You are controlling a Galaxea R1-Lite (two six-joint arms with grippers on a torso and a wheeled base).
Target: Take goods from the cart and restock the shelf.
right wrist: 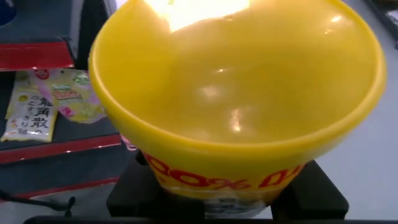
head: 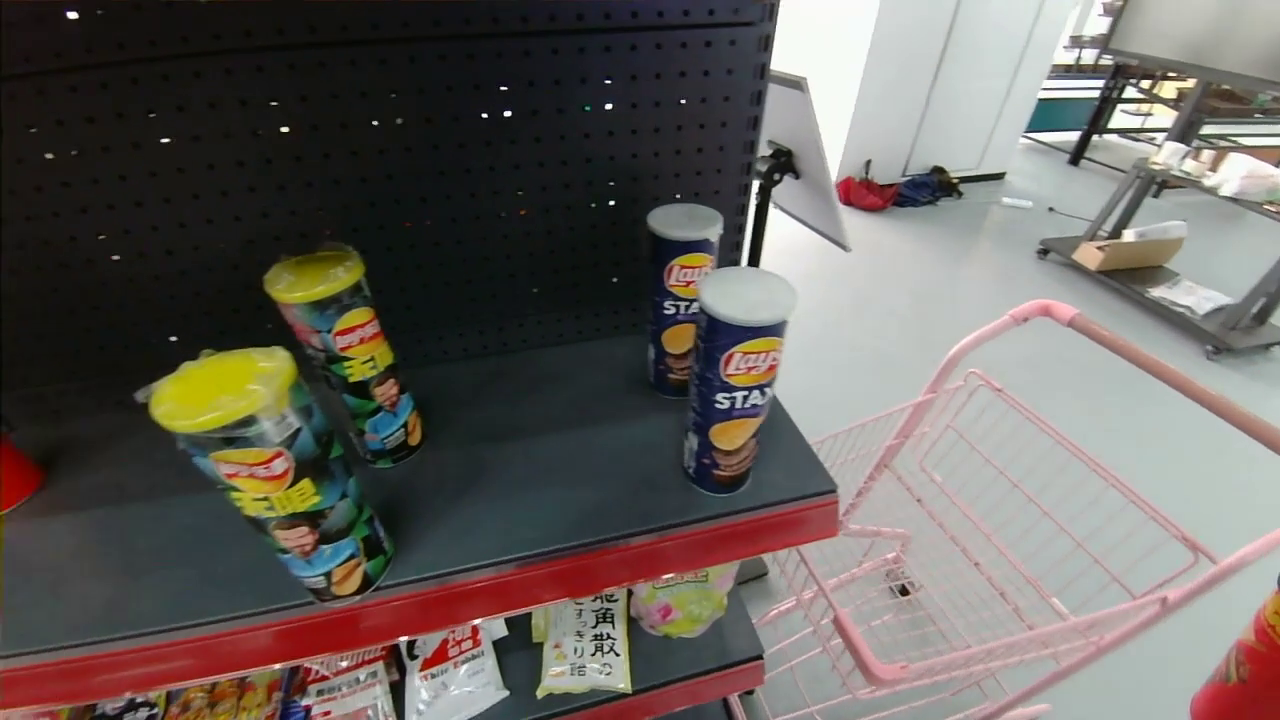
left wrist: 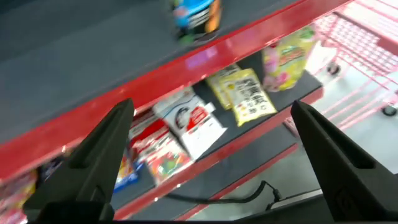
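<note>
My right gripper (right wrist: 221, 200) is shut on a red chip can with a yellow lid (right wrist: 236, 81); the lid end faces the wrist camera. That can's red body (head: 1245, 665) shows at the bottom right of the head view, beside the pink cart (head: 1010, 520), which looks empty. My left gripper (left wrist: 211, 109) is open, fingers (left wrist: 102, 149) wide apart, in front of the shelf's red front edge (left wrist: 205, 59). On the dark shelf board (head: 540, 470) stand two yellow-lidded cans (head: 265, 470) (head: 345, 355) at the left and two blue cans (head: 735, 380) (head: 680, 300) at the right.
Snack bags (head: 585, 640) lie on the lower shelf, also in the left wrist view (left wrist: 245, 93). A red object (head: 15, 475) sits at the shelf's left edge. A pegboard back wall (head: 400, 170) rises behind the cans. Bare board lies between the can pairs.
</note>
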